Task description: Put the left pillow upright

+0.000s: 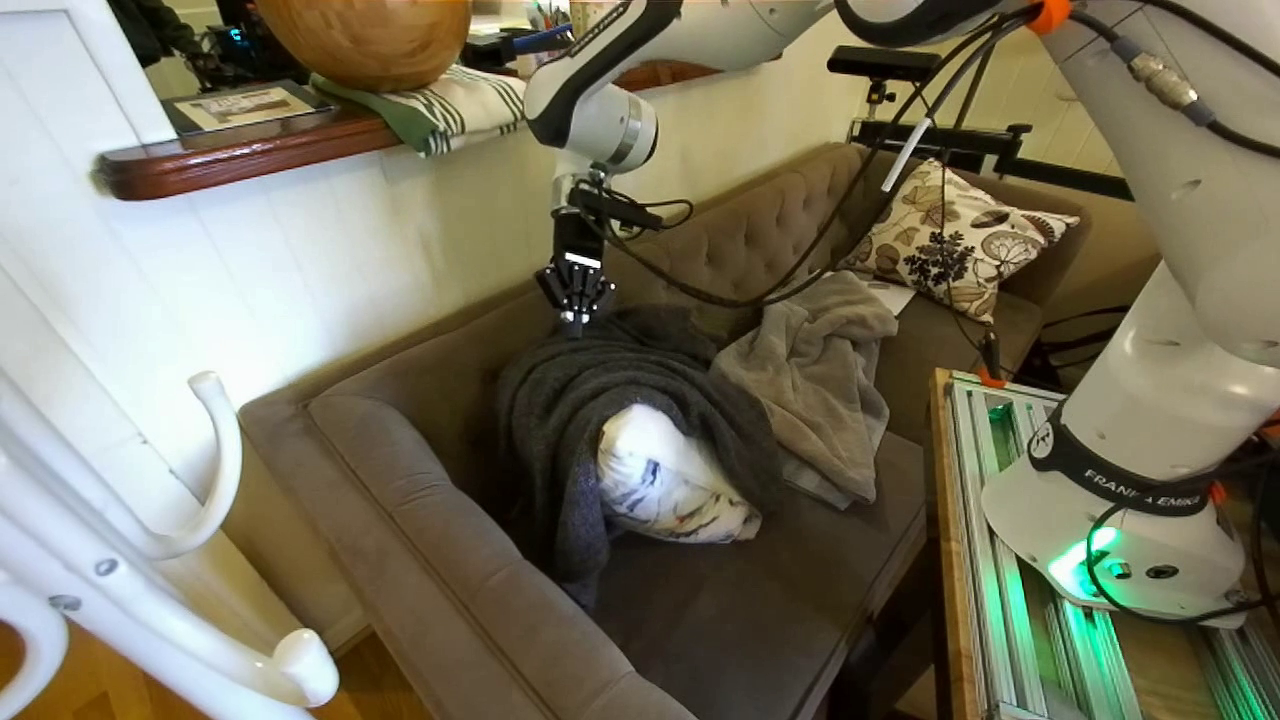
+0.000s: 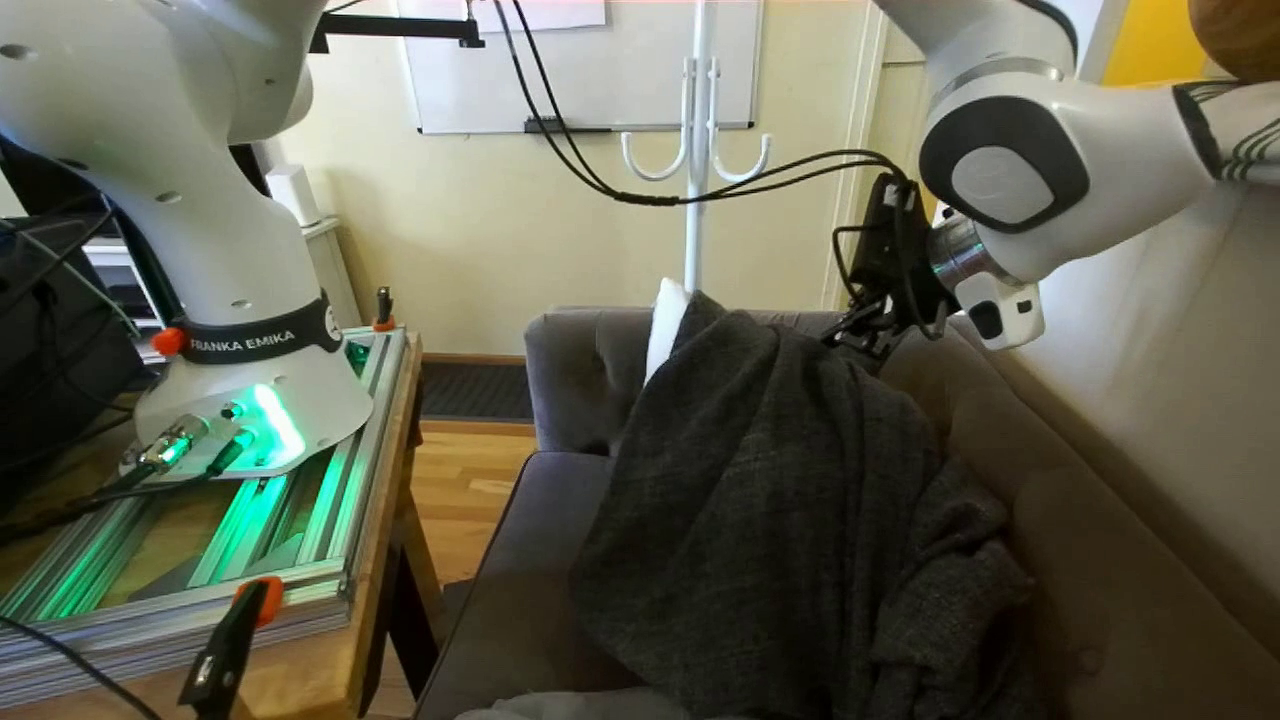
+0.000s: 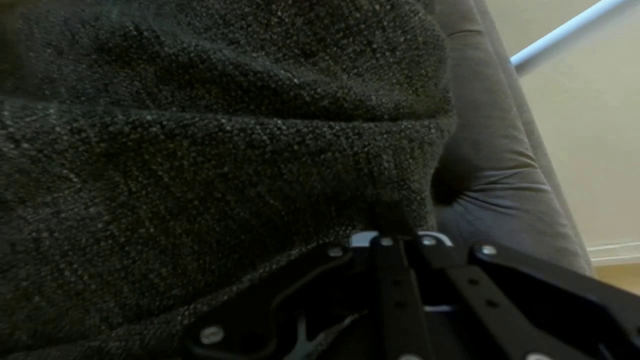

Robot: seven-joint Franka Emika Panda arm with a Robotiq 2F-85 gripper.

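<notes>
The left pillow (image 1: 655, 480) is pale with a faint dark print and leans on the sofa seat near the armrest. A dark grey blanket (image 1: 640, 370) drapes over most of it; in an exterior view only the pillow's white edge (image 2: 666, 328) shows beside the blanket (image 2: 760, 510). My gripper (image 1: 576, 322) is at the blanket's back side, near the sofa backrest; it also shows in an exterior view (image 2: 862, 335). In the wrist view the gripper's fingertips (image 3: 395, 222) are together in front of the dark blanket (image 3: 225, 175). No cloth is visible between them. The pillow is hidden there.
The sofa armrest (image 1: 450, 530) and backrest (image 1: 770, 215) border the blanket. A light grey blanket (image 1: 815, 380) lies beside it, and a leafy-print pillow (image 1: 960, 235) is at the far end. A wooden ledge (image 1: 270, 150) and a white coat rack (image 1: 200, 620) stand nearby.
</notes>
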